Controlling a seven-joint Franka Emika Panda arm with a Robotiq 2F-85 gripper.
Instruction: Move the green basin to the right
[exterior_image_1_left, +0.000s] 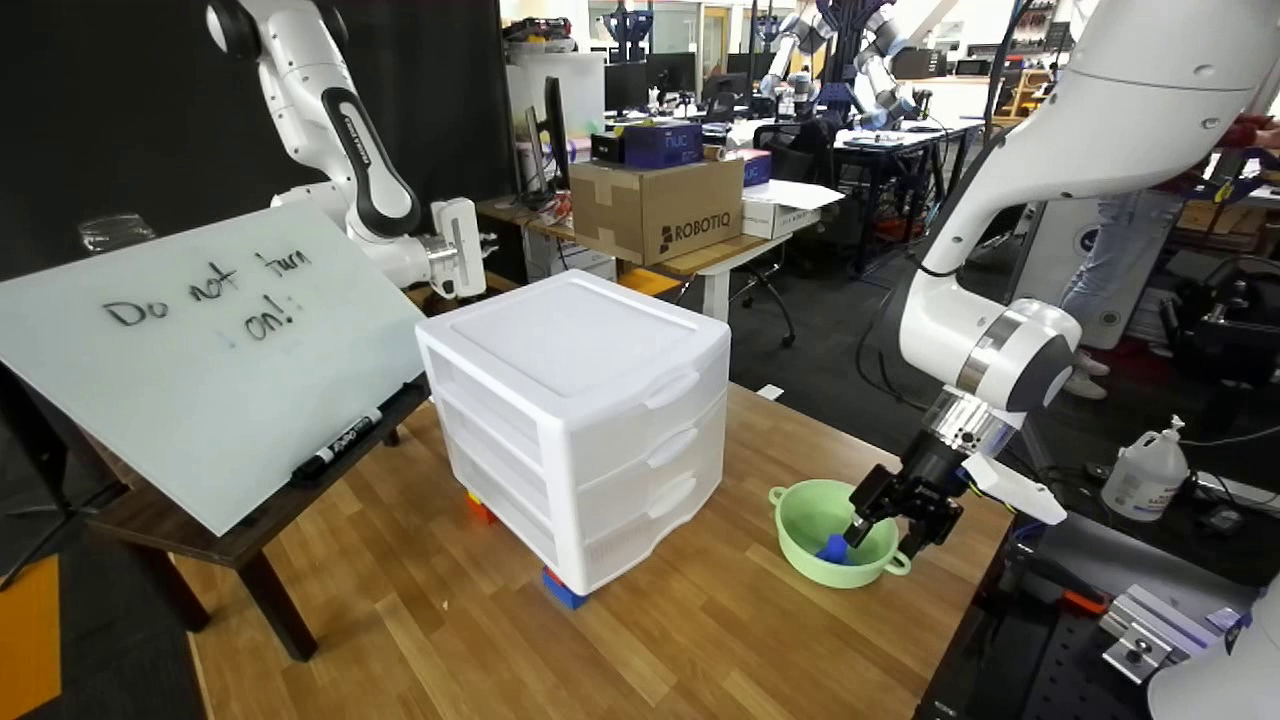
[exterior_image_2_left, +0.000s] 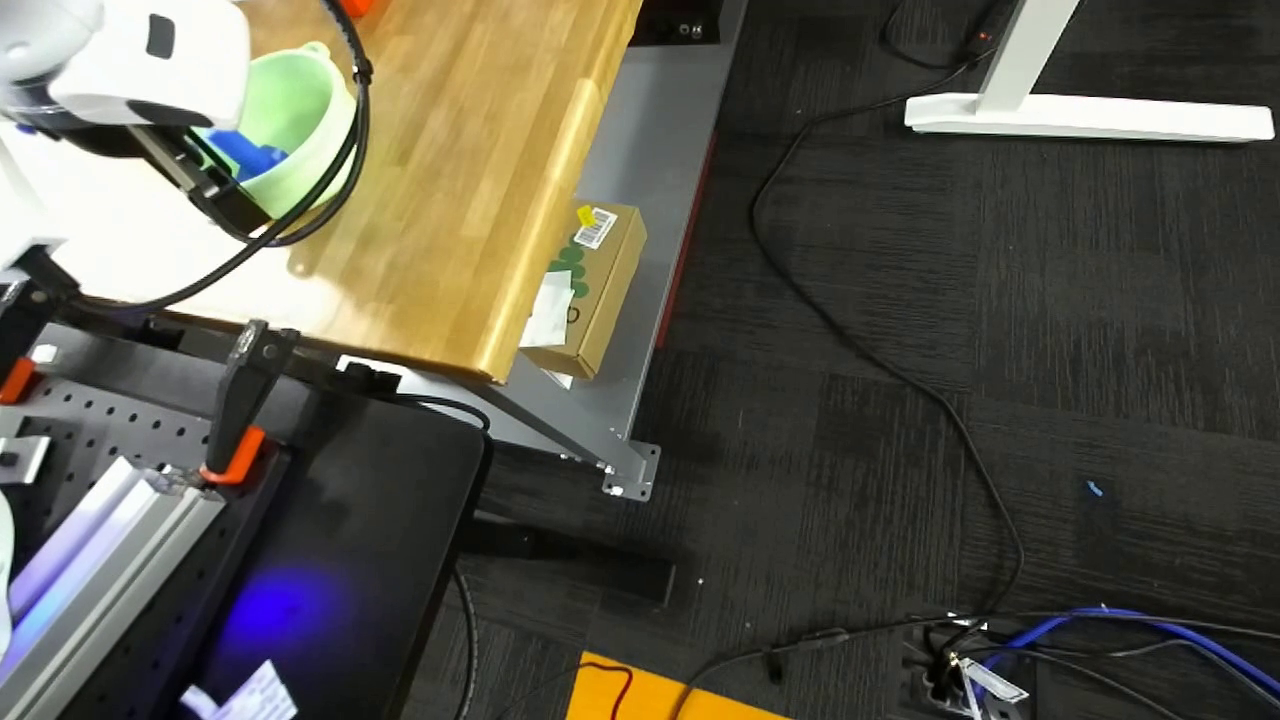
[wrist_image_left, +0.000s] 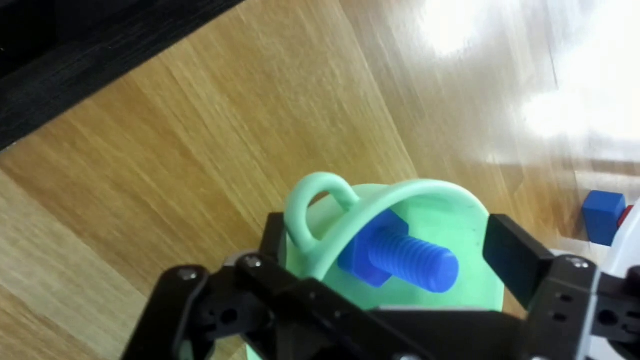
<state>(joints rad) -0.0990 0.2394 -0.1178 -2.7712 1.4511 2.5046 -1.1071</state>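
In the wrist view my claw (wrist_image_left: 386, 239) was spread, its fingers (wrist_image_left: 515, 257) wide apart, with the basin (wrist_image_left: 460, 225) showing between them; I couldn't tell whether either touched it. One finger was just beside its handle (wrist_image_left: 296, 215). A blue bolt (wrist_image_left: 415, 257) lay inside. In an exterior view the basin sat on the table (exterior_image_1_left: 450, 640), beside the drawers (exterior_image_1_left: 575, 430) but apart from them, and my claw pointed down at its rim. A marker (exterior_image_1_left: 340, 445) lay along the lower edge of the board (exterior_image_1_left: 180, 380). In an exterior view my arm (exterior_image_2_left: 170, 65) hid part of the basin, and a cable (exterior_image_2_left: 362, 72) crossed in front of it. A box (exterior_image_2_left: 600, 290) lay on a grey shelf (exterior_image_2_left: 655, 140) below the table.
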